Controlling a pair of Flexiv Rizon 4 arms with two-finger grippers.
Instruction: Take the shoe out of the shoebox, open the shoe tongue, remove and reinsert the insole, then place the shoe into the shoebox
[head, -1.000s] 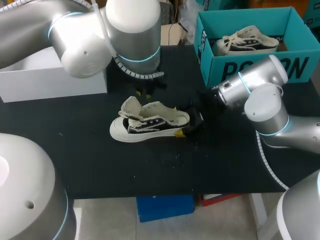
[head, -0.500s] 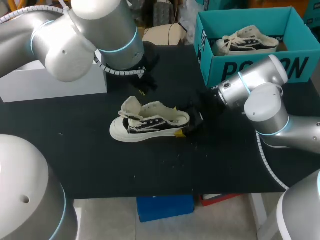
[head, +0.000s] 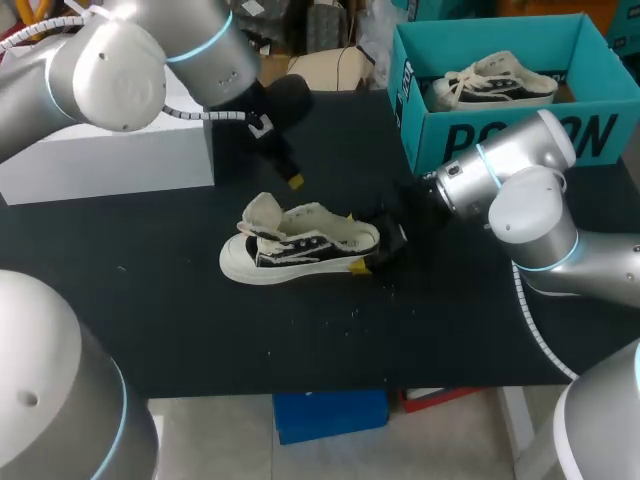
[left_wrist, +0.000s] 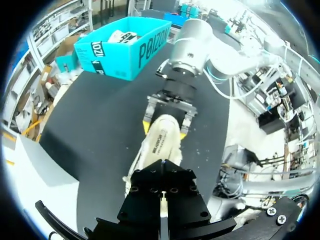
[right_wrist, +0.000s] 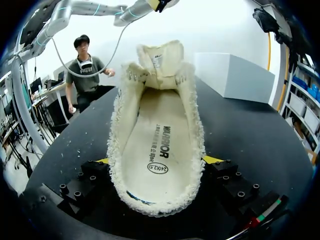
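At the middle of the tabletop (head: 300, 340) the shoe (head: 300, 245) stands on its sole, with the insole (right_wrist: 152, 145) showing inside. The right gripper (head: 357, 240) clamps the heel from both sides, likely to steady it for insole work. The left gripper (head: 292, 180) hangs nearer the far edge; it is shut.

Left arm (head: 120, 70) and right arm (head: 530, 215) are silver-grey tubes with thin blue joint rings and ribbed white cable (head: 531, 320). The right gripper (right_wrist: 157, 160) has black, seemingly metal blocks (right_wrist: 235, 187) studded with screws (right_wrist: 76, 195).
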